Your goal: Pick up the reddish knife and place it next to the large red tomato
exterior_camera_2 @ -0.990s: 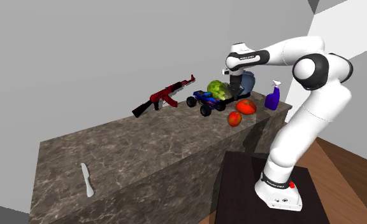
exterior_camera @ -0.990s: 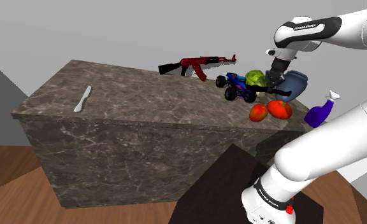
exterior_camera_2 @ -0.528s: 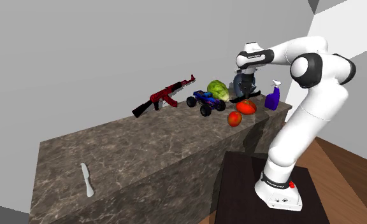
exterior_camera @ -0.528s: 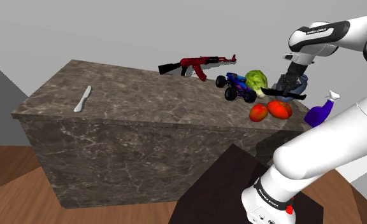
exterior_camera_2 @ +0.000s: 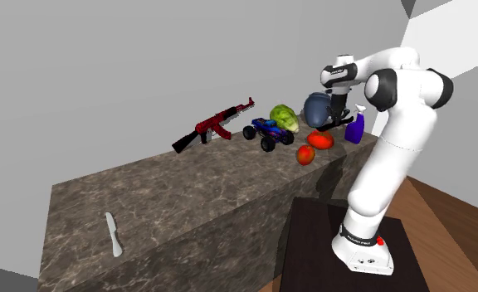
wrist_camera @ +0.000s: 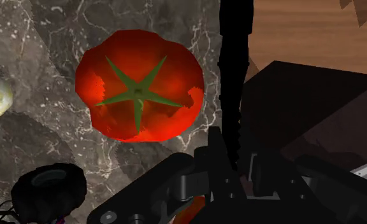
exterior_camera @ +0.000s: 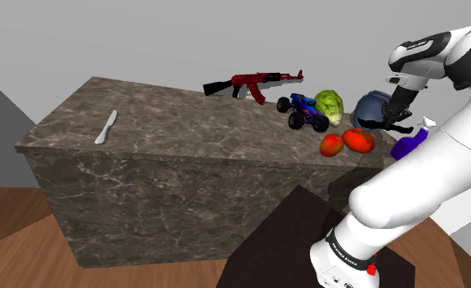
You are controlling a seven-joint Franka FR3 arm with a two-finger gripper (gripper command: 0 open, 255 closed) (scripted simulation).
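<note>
Gripper [wrist_camera: 237, 170]: clenched on one end of the knife, hanging over the counter's far end in the shoulder view [exterior_camera: 388, 121] and in the second exterior view [exterior_camera_2: 338, 116].
Knife [wrist_camera: 236, 76]: drawn black rather than red; a long slim shape running straight out from between the jaws, held off the counter.
Knife and tomato: in the wrist view the blade passes just beside the large tomato, with a narrow gap between them, over the counter's edge.
Large tomato [wrist_camera: 139, 86]: red with a green star-shaped stem, resting on the counter to the left of the hand [exterior_camera: 359, 140] in the shoulder view.
Small tomato [exterior_camera: 332, 145]: just beside the large one, on the shoulder view's left.
Blue-grey pot [exterior_camera: 371, 105]: behind the tomatoes, close to the gripper.
Purple spray bottle [exterior_camera: 409, 144]: at the shoulder view's right, near the counter's end.
Green cabbage [exterior_camera: 329, 104]: beside the pot.
Blue toy truck [exterior_camera: 306, 112]: just in front of the cabbage.
Red and black toy rifle [exterior_camera: 250, 83]: further along the back edge.
Pale knife [exterior_camera: 106, 128]: flat on the counter, well apart from everything else.
Counter [exterior_camera: 185, 139]: dark veined stone.
Stand [exterior_camera: 283, 237]: dark box on a wooden floor.
</note>
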